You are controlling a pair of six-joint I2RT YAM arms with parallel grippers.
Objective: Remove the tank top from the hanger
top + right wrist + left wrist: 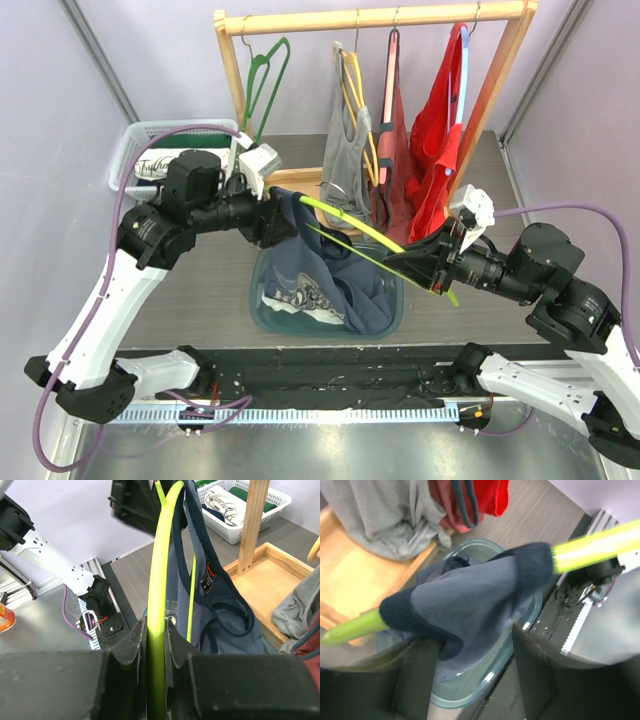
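Starting nearest the bases: the right gripper is clamped tight on the lime-green plastic hanger, pinching the bar between both fingers, so that end looks locked down. From there the hanger's long axis runs diagonally up and left across the table towards the other arm. The navy blue cotton tank top is draped over it, with most of the body sagging into the translucent teal plastic tub right underneath. At the far tip of the hanger is the left gripper, and its wrist view shows the fingers standing apart on either side of the strap that wraps the hanger shoulder. The cloth is against one finger with a gap to the other, so I'd call it open, not gripping yet. So the left arm is the one at the fabric. My guess is the strap has to slide off along the bar, away from the right gripper, past that tip. Behind all this is the wooden clothes rack with other tops hanging on it.
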